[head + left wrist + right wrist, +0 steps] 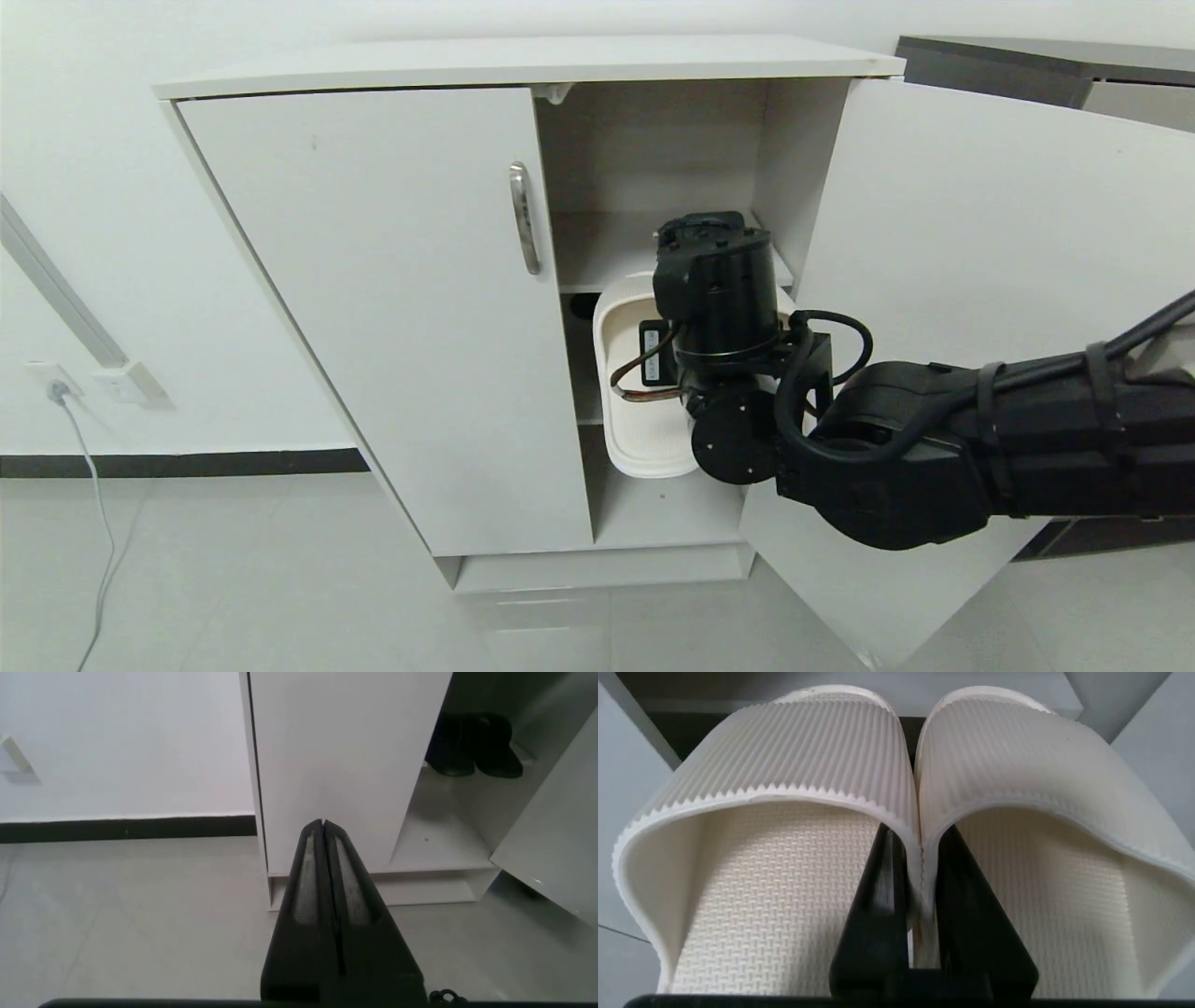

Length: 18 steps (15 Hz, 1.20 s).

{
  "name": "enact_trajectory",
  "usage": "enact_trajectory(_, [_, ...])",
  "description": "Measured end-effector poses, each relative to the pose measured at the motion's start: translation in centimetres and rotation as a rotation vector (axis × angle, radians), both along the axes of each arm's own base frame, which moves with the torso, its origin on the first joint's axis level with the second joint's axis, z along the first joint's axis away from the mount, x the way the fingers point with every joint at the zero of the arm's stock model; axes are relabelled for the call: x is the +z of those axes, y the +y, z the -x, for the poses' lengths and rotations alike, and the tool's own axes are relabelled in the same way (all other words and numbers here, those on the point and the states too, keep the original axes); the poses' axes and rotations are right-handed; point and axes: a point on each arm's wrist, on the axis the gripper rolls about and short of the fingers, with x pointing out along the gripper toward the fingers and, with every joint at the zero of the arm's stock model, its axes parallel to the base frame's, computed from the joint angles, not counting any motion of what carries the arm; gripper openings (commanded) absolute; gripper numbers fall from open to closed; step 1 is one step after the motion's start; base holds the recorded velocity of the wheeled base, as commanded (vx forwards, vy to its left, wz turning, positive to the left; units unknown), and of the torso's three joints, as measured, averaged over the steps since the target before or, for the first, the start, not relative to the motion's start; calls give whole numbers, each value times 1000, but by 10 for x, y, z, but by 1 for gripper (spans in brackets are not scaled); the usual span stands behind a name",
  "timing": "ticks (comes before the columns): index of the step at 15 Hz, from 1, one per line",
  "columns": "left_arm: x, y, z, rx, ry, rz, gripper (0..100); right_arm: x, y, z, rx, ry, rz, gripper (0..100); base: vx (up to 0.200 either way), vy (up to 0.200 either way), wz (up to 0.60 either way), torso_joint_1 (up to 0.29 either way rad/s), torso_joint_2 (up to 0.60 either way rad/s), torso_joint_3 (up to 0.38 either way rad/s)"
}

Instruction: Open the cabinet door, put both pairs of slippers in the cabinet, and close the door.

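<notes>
The left gripper (322, 835) hangs low over the pale floor (140, 924), well back from the cabinet (523, 65). Its two fingers are pressed flat together with nothing between them, and they point at the cabinet's base.

Farther in, the right gripper (915, 873) is clamped on the pair of cream slippers (785, 775). Its black fingers (878, 896) reach in under the ribbed straps, one in each slipper, and pinch the two inner side walls together. The slippers sit side by side, toes pointing away from the wrist.

In the head view the cream slippers (635, 392) are held in the open right half of the cabinet, at the middle compartment. Whether they rest on a shelf is hard to say, since the wrist covers that spot.

To the left of the right gripper, the left door (373, 308) is shut, and its metal handle (525, 219) is near the slippers. To the gripper's right, the right door (980, 233) stands swung wide.

Above and beyond the gripper is the upper shelf (607, 247). Deepest in, ahead of the left gripper and higher, the black slippers (476, 747) stand together on a shelf over the bottom compartment
</notes>
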Motion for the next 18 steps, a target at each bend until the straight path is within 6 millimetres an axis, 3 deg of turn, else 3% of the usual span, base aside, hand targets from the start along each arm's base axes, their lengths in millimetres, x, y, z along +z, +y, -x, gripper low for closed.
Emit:
enact_trajectory(4, [0,0,0,-1,0,1,0,0,1,-1,0,-1,3,0,0,0,0,0,0,0])
enact_trajectory(16, [0,0,0,-1,1,1,0,3,1,0,4,-8,6,0,200,0,0,4,2,2])
enact_trajectory(18, [0,0,0,-2,1,1,0,1,1,1,8,-7,27,0,0,0,0,0,0,0])
